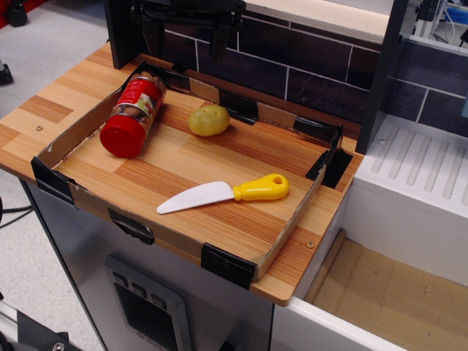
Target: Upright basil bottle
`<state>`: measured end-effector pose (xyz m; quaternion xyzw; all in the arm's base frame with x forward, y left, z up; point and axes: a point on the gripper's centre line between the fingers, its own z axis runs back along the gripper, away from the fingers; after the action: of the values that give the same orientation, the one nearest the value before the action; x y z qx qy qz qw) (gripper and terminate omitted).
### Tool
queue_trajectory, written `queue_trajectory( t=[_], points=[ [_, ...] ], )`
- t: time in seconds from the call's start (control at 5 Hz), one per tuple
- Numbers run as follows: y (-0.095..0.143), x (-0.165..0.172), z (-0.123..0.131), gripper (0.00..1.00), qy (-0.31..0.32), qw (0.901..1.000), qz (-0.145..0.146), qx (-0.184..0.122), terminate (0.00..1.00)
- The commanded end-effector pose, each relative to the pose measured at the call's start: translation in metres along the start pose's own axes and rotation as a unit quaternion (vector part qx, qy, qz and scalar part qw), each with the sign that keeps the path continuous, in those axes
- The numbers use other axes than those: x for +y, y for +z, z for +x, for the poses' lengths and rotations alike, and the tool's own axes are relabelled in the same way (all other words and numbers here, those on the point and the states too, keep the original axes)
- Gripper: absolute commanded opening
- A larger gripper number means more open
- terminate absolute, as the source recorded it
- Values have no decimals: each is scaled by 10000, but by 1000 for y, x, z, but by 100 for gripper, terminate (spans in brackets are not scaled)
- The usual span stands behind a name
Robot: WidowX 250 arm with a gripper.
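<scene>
A: Item one, nearest the camera?

B: Wooden countertop (292,274), striped light and dark planks, front edge overhanging a grey cabinet (146,292). On it sits a shallow cardboard tray (287,235), low brown walls, corners bound with black tape.

A: Contents of the tray, front first.

B: Toy knife (223,194), white plastic blade with yellow plastic handle, lying flat near the front wall, blade pointing left, a hole at the handle's right end. Apart from everything else.

A: Next back?

B: The basil bottle (134,114), small clear cylindrical jar, red screw cap, red label with white text, brownish contents. It lies on its side in the left part of the tray, cap toward the camera and slightly left, base toward the back-left corner. It rests close along the left wall; contact with that wall cannot be told.

A: And beside it?

B: Small yellow-green rounded fruit (209,120), possibly a toy lemon or potato, right of the bottle, near but not touching, toward the tray's rear.

A: Behind the tray?

B: Dark brick-pattern back wall (307,73). To the right, a white ribbed drainer surface (420,161).

A: The end effector?

B: Black gripper (186,38), at the top edge, hanging above the tray's rear, above the bottle's far end and clear of it. Two dark fingers (219,42) point down with a wide gap between them; it is spread apart and holds nothing.
</scene>
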<state>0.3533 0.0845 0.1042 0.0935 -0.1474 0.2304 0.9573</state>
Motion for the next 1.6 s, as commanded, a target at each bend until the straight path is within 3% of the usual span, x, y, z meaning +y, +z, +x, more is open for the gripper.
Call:
queue_trajectory(
  t=[0.0,0.2,0.4,0.6,0.8,1.2,1.4],
  points=[
    [0,0,0,100,0,10000,0,0,0],
    [6,35,-3,100,-170,9988,-126,439,0],
    [10,72,-13,100,-588,9947,-504,683,0],
    [1,97,-28,100,-808,9920,-538,808,0],
    [-14,102,-46,100,-944,9898,-600,887,0],
    [-18,84,-51,100,-745,9900,-934,754,0],
    [-25,79,-50,100,-592,9920,-862,709,0]
  ],
)
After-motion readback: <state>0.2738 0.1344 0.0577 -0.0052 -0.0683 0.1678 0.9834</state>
